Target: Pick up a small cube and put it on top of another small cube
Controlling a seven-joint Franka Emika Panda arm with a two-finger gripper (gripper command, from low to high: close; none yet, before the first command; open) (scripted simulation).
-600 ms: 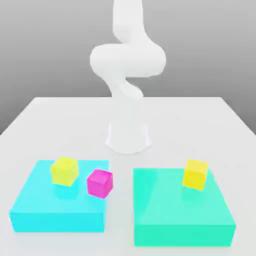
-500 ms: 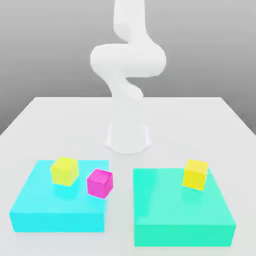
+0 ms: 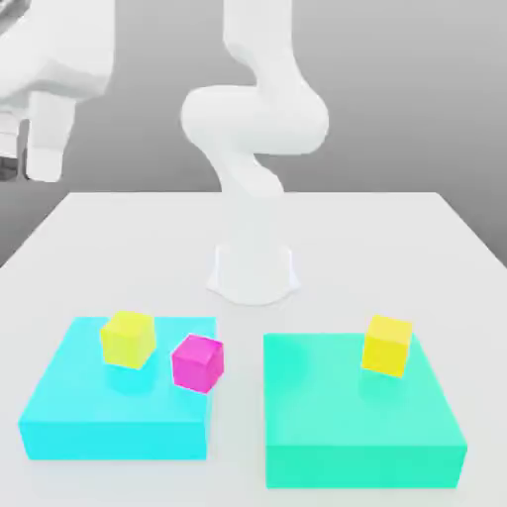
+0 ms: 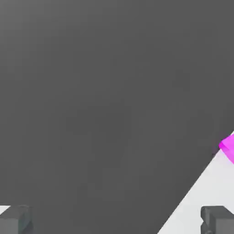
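My white hand hangs high at the exterior view's far left, above the table edge, and my gripper [image 4: 116,220] is spread wide — the two grey fingertips [image 4: 16,219] stand far apart with nothing between them. Below, near the front left, lies a flat glossy cyan block [image 3: 114,411] with a small yellow cube [image 3: 128,338] on it. At that block's right edge sits the small glossy magenta-pink cube [image 3: 197,362], well apart from my hand. Further right — a flat teal block [image 3: 361,416] carrying a second yellow cube [image 3: 386,345]. The white table [image 3: 119,248] lies beneath everything.
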